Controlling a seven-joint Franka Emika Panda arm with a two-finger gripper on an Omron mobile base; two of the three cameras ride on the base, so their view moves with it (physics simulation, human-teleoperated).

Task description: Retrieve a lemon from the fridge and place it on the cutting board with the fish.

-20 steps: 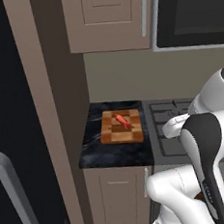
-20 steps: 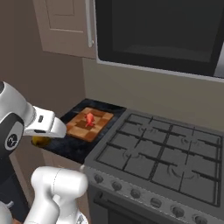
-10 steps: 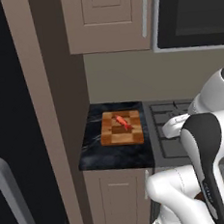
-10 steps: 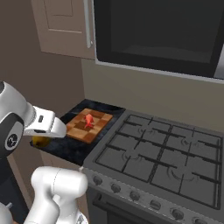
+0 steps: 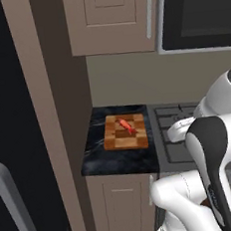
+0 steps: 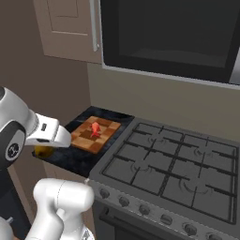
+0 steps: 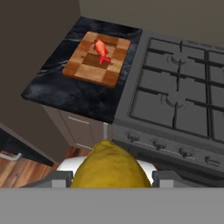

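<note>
Little has shifted over the last second: the whole scene has slid slightly in both base views, so the base has crept along, while the cutting board (image 5: 125, 132) and the fish (image 5: 125, 125) keep their places on the counter (image 5: 112, 160). The board lies toward the counter's back edge, near the side that meets the stove (image 6: 173, 164), and the fish rests across its back half.

In the hand view the lemon (image 7: 110, 168) sits clamped between the fingers of the gripper (image 7: 110, 177), its lower part hidden behind the grey body of the gripper, and only the finger tips (image 7: 59, 178) show. From the right base camera the gripper (image 6: 44, 149) hangs just off the counter's front left corner, with a sliver of the lemon (image 6: 43, 150) peeking below the white hand.

At the left of the left base view the fridge (image 5: 8, 123) is a dark mass, one grey handle (image 5: 10, 197) cut by the frame.
</note>
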